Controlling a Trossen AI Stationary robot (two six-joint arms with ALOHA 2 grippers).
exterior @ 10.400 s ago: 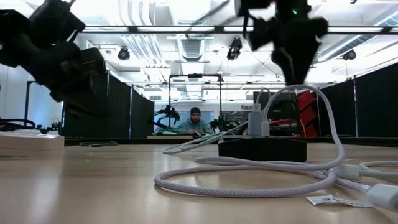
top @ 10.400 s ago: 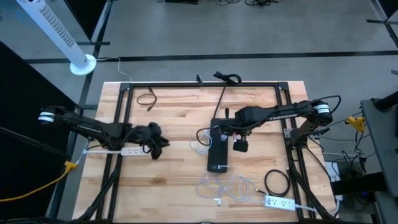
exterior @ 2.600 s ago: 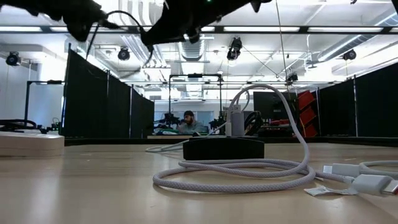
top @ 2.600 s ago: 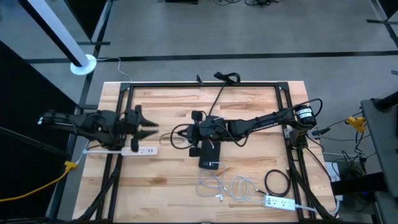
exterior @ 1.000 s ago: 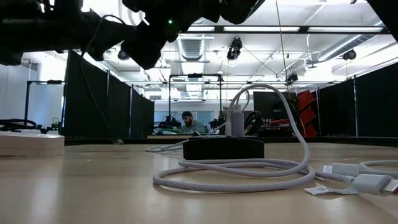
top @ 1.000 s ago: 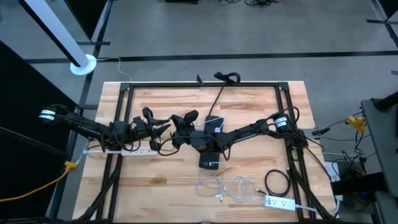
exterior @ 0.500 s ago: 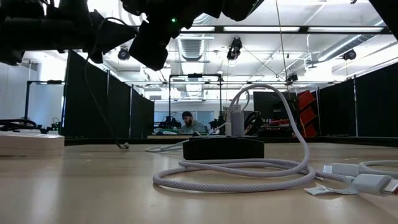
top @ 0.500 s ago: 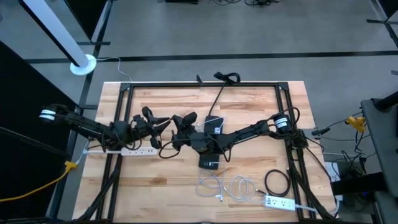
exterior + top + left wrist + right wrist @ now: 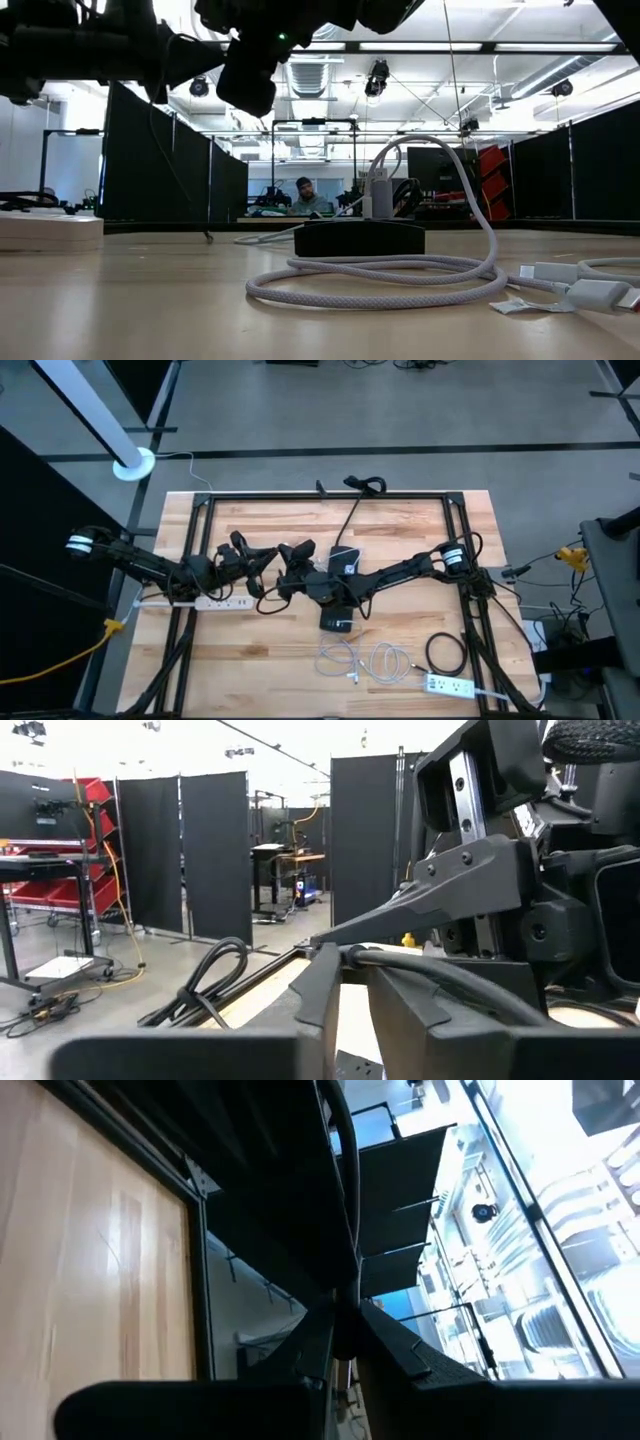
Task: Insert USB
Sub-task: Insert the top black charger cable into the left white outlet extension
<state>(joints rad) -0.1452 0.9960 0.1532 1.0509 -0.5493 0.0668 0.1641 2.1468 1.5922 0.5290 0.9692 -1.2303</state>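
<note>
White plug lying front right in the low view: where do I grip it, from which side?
Take the white plug across its blocky body, probably coming straight down: it lies flat on the table with its sides exposed. The left gripper and right gripper are both shut on the black cable above mid-table.

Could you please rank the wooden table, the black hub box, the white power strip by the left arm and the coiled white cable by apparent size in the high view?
1. Wooden table.
2. Coiled white cable and black hub box look too alike in spread to separate; the box is partly covered by the right arm.
3. White power strip, partly hidden by the left arm.
</note>
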